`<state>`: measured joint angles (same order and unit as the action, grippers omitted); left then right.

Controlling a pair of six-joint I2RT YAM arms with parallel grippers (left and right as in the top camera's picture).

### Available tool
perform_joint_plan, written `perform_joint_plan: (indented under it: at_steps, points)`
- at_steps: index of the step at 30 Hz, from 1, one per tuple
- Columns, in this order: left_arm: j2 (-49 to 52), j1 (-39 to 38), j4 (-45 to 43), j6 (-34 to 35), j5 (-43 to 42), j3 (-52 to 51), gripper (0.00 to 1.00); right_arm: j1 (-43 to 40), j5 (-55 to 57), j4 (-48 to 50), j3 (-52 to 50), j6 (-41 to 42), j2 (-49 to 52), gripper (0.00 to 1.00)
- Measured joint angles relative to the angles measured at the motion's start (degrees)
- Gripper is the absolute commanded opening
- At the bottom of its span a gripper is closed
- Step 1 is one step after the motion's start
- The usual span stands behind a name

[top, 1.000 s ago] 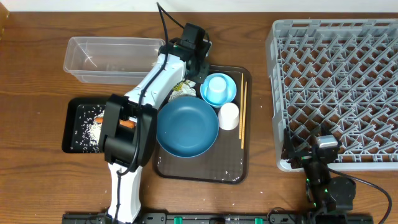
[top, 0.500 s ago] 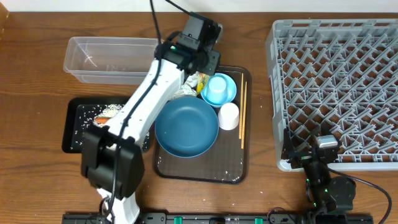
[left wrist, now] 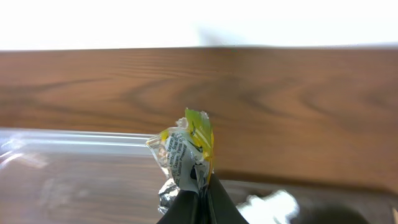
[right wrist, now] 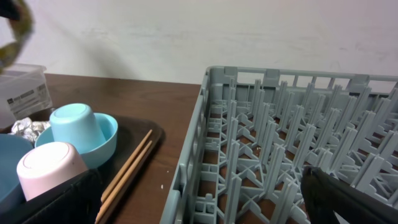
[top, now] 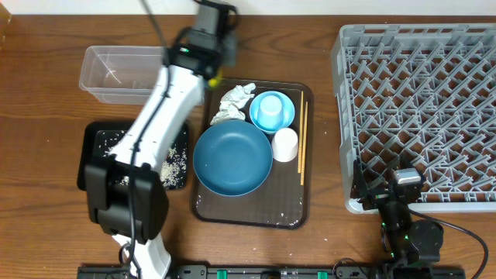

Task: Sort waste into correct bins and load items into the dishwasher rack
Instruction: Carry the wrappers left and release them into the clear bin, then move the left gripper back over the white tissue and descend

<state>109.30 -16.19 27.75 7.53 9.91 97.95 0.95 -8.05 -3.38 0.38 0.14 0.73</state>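
My left gripper [top: 211, 68] is shut on the yellow snack wrapper [top: 214, 78] and holds it in the air by the right end of the clear tub [top: 132, 74]. In the left wrist view the wrapper [left wrist: 186, 149] sticks up from the pinched fingertips [left wrist: 200, 190], with the tub [left wrist: 74, 174] below and to the left. On the brown serving tray [top: 248, 211] lie white tissue [top: 236, 101], a light blue bowl [top: 271, 111], a white cup [top: 285, 144], chopsticks [top: 303, 139] and a dark blue bowl [top: 232, 157]. My right gripper [top: 395, 194] is open at the grey rack's [top: 422, 105] front edge.
The black tray [top: 93, 167] holds rice grains [top: 174, 159]; my left arm crosses over it and hides the carrot. The white tissue lies on the serving tray behind the bowls. The rack [right wrist: 280, 143] fills the right side.
My left gripper has lifted the yellow wrapper off the serving tray and swung it back and left, to the right end of the clear tub. The right arm has not moved.
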Motion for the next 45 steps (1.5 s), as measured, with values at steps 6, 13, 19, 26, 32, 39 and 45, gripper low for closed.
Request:
perform_joint_plan:
  at_steps: [6, 13, 19, 26, 32, 39, 45]
  points:
    - [0.0, 9.7, -0.98, 11.98, 2.12, 0.0, 0.1, 0.0, 0.0, 0.0, 0.0, 0.0, 0.0, 0.99]
    - [0.0, 17.09, -1.36, 23.39, -0.42, 0.0, 0.83, 0.0, -0.02, 0.0, 0.0, 0.0, 0.0, 0.99]
    - [0.0, 17.97, 0.28, 25.99, -5.73, 0.0, 0.88, 0.0, 0.0, 0.0, 0.0, 0.0, 0.0, 0.99]
    - [0.0, 14.53, 4.79, 21.57, -18.71, 0.0, 0.76, 0.0, 0.0, 0.0, 0.0, 0.0, 0.0, 0.99]
    - [0.0, 4.83, 9.35, 16.15, -19.06, 0.0, 0.33, 0.0, 0.0, 0.0, 0.0, 0.0, 0.0, 0.99]
    - [0.48, -3.43, 9.75, 11.69, -11.45, 0.0, 0.09, 0.0, -0.02, 0.0, 0.0, 0.0, 0.0, 0.99]
    - [4.17, -3.98, 8.68, 10.58, -7.98, 0.0, 0.06, 0.0, 0.0, 0.0, 0.0, 0.0, 0.0, 0.99]
